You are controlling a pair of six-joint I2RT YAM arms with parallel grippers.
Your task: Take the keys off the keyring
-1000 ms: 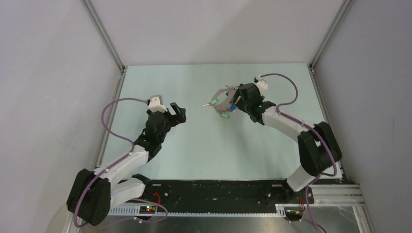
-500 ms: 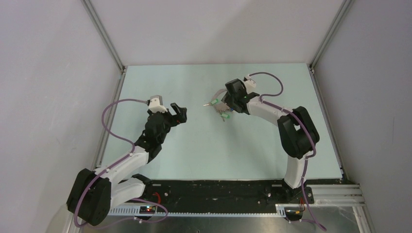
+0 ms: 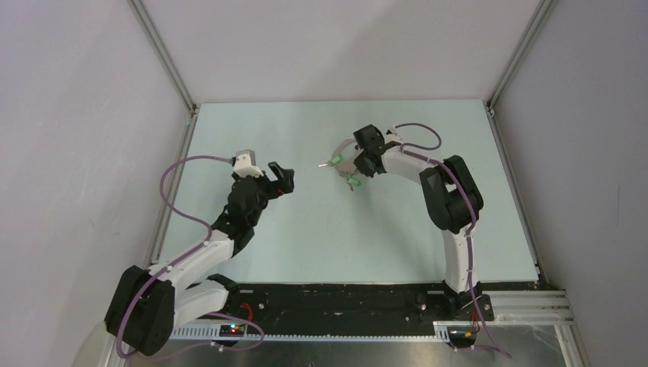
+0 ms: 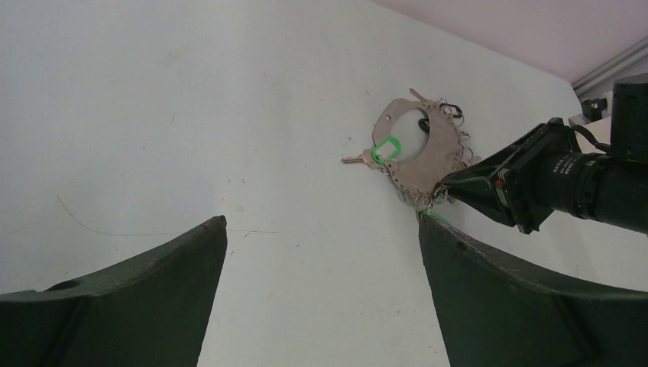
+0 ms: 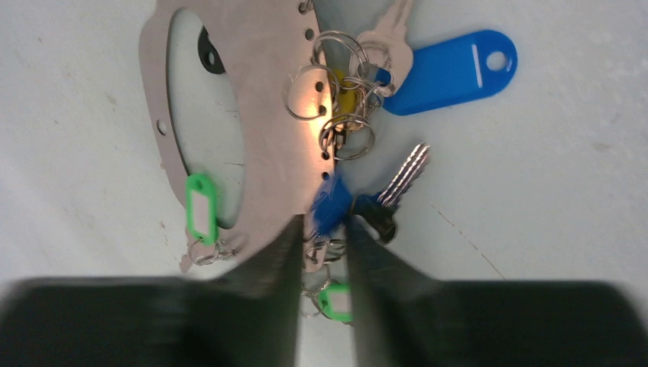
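No small metal keys (image 5: 405,177) are off the large flat grey-brown keyring (image 5: 267,92) pinched in the narrowed right tool (image 5: 322,229); left tool (image 4: 321,225) gapes empty.

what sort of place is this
Probably a robotics lab test cell: a pale green tabletop boxed in by grey panels on aluminium frame rails, with two black-and-white robot arms bolted at its near edge.

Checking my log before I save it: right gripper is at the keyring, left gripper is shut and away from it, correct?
No, the left gripper is open, fingers spread wide in the left wrist view. The rest holds: the right gripper is at the keyring, and the left is away from it.
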